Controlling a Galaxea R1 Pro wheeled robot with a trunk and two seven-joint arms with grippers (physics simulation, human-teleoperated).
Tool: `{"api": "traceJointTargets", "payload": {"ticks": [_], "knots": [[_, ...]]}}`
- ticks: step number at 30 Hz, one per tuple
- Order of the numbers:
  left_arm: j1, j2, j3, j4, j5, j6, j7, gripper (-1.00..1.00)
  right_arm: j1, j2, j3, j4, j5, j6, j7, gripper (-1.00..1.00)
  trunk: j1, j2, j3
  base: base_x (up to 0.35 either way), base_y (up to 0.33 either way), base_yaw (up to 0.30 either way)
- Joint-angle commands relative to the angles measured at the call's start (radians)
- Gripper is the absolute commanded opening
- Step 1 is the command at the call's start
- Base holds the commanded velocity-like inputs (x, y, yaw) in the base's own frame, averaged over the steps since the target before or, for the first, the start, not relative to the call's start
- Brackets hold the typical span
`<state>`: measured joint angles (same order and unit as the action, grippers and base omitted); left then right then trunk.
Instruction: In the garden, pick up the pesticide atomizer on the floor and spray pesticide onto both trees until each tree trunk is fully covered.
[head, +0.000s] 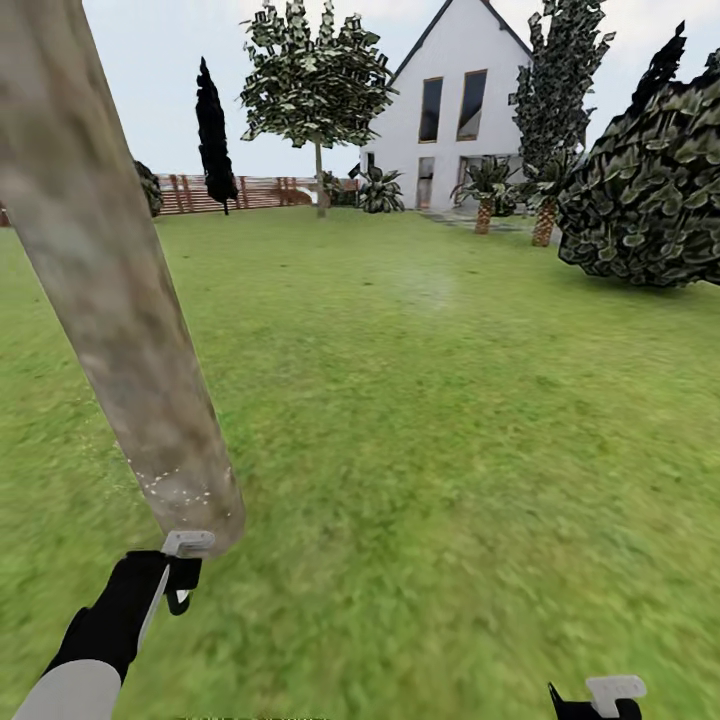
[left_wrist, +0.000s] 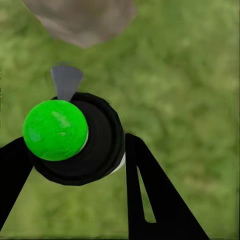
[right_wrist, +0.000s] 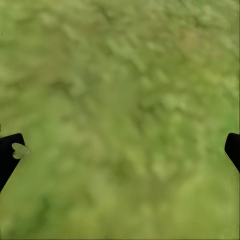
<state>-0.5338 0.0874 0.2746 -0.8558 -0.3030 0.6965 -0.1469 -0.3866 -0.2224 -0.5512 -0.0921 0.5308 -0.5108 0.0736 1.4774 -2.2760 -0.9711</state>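
Note:
A thick grey-beige tree trunk (head: 120, 290) leans across the left of the head view, with white pesticide specks (head: 170, 487) dusted near its base. My left gripper (head: 180, 582) hovers just in front of that base, shut on the pesticide atomizer (left_wrist: 75, 142), a black round body with a bright green cap. The atomizer's grey nozzle (left_wrist: 65, 82) points toward the trunk (left_wrist: 82, 20). A second tree (head: 318, 85) with a thin-looking trunk stands far back by the fence. My right gripper (head: 598, 702) hangs low over the grass at the right. Its fingers (right_wrist: 11, 152) are spread wide apart and hold nothing.
Green lawn (head: 420, 430) stretches ahead. A large dark bush (head: 650, 200) fills the right side. The white house (head: 450, 110), small palm-like plants (head: 485, 195), a dark columnar tree (head: 213, 130) and the brown slat fence (head: 240, 192) line the far edge.

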Motion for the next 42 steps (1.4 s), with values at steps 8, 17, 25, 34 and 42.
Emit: {"api": "traceJointTargets", "payload": {"ticks": [8, 17, 25, 34, 42], "knots": [[0.000, 0.001, 0.001, 0.007, 0.044, 0.000, 0.001, -1.00, 0.000, 0.000, 0.000, 0.000, 0.000, 0.000, 0.000, 1.00, 0.000, 0.000, 0.000, 0.000, -0.014, 0.276], [0.000, 0.000, -0.009, 0.009, 0.088, -0.001, 0.000, -1.00, 0.000, 0.000, 0.000, 0.000, 0.000, 0.000, 0.000, 1.00, 0.000, 0.000, 0.000, 0.201, -0.135, 0.202], [0.000, 0.000, -0.010, 0.008, 0.088, -0.002, 0.001, -1.00, 0.000, 0.000, 0.000, 0.000, 0.002, 0.000, 0.001, 1.00, 0.000, 0.000, 0.000, 0.173, -0.205, 0.012], [0.000, 0.000, -0.011, 0.008, 0.088, -0.002, 0.000, -1.00, 0.000, 0.000, 0.000, 0.000, 0.002, 0.000, 0.000, 1.00, 0.000, 0.000, 0.000, 0.016, -0.271, 0.247], [0.000, -0.001, -0.011, 0.009, 0.088, -0.001, 0.000, -1.00, 0.000, 0.000, 0.000, 0.000, 0.002, 0.000, 0.001, 1.00, 0.000, 0.000, 0.000, 0.152, -0.264, 0.276]]}}
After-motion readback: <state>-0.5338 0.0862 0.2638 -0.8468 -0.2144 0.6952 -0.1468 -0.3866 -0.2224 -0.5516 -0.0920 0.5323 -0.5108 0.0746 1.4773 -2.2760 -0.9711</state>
